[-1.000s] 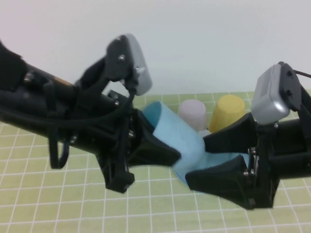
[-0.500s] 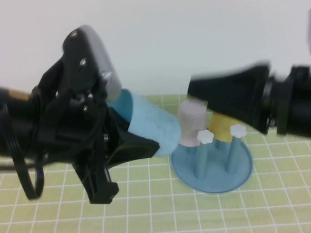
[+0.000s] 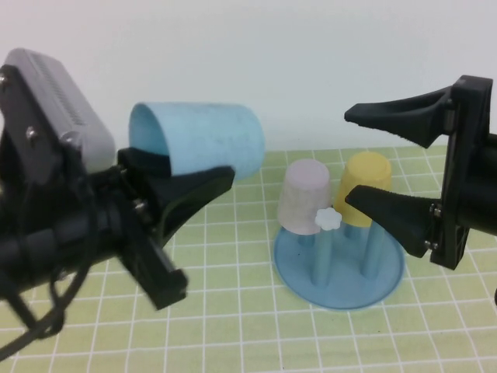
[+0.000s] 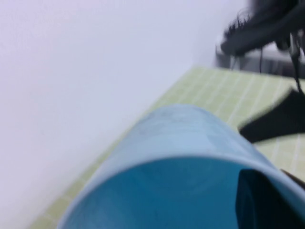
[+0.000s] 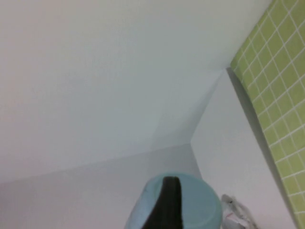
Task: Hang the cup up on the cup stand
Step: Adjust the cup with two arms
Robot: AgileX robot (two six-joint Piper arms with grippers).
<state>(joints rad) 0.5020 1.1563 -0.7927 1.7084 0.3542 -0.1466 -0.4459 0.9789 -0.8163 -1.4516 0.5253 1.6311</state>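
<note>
We read no brand, label or writing on any item. We see the cup (image 3: 203,140) held in the air above the green grid mat (image 3: 233,295), left of the cup stand (image 3: 342,272), its long axis horizontal, mouth toward the left arm. The left gripper (image 3: 182,183) pinches the cup rim. The right gripper (image 3: 365,155) hangs above the stand's right side, jaws spread wide, holding nothing.
</note>
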